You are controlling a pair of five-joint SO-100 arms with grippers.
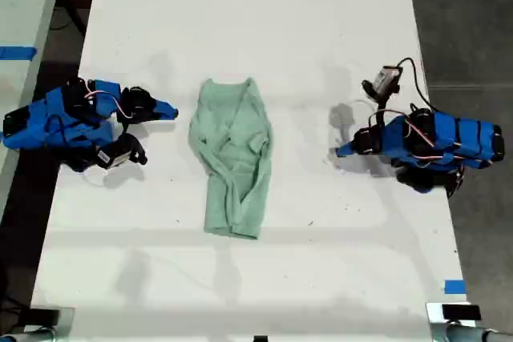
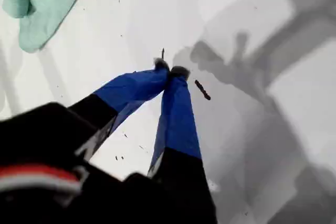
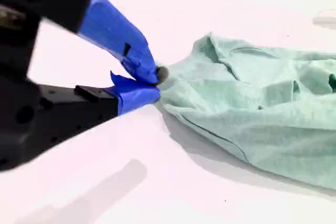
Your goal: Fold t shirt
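The t shirt [image 1: 232, 158] looks soft and limp; I'd pinch a hem corner. Both grippers' jaws are clenched, empty.

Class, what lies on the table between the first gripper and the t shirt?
Nothing: the exterior view shows only bare white table between my first gripper and the t shirt.
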